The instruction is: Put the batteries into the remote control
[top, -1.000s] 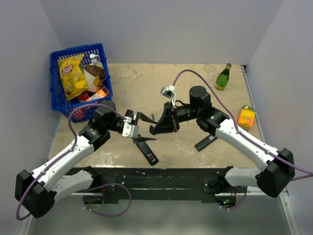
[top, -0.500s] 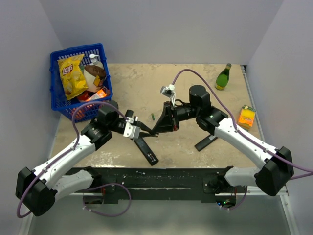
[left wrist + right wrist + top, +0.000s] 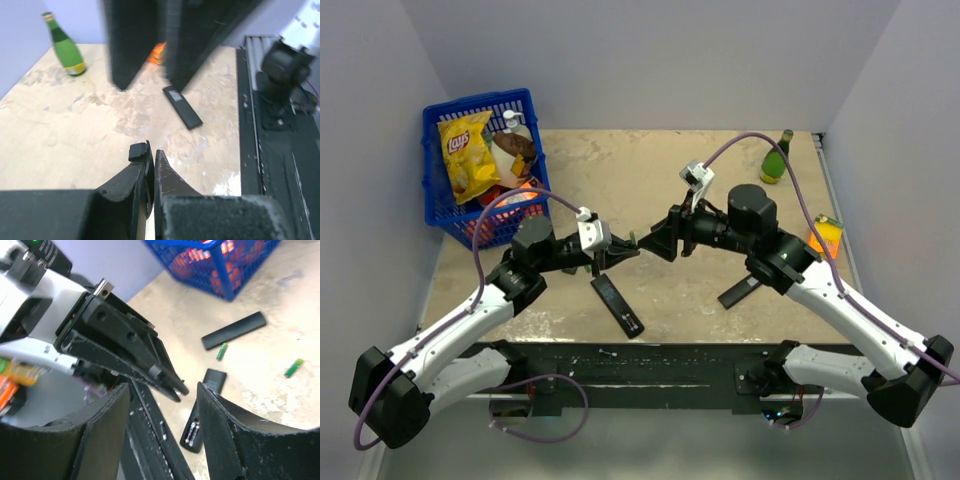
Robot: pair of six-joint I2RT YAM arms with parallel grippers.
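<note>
The remote control (image 3: 617,305) lies face down on the table near the front edge. Its battery bay is open, with two dark batteries (image 3: 192,431) side by side in it. My left gripper (image 3: 628,251) hovers above and behind the remote, jaws shut (image 3: 151,152). I can make out nothing between its tips. My right gripper (image 3: 650,245) faces it tip to tip with its jaws open (image 3: 164,388) around the left fingertips (image 3: 175,385). Two small green battery-shaped cylinders (image 3: 222,351) (image 3: 293,367) lie on the table beyond.
A second black remote (image 3: 742,290) lies to the right. A third (image 3: 233,330) lies near the blue basket (image 3: 435,205) of snacks at the back left. A green bottle (image 3: 776,158) and an orange carton (image 3: 825,238) stand at the right.
The left gripper has shut and swung up towards the middle. The right gripper has opened and drawn back to the right; the two tips met half a second ago.
</note>
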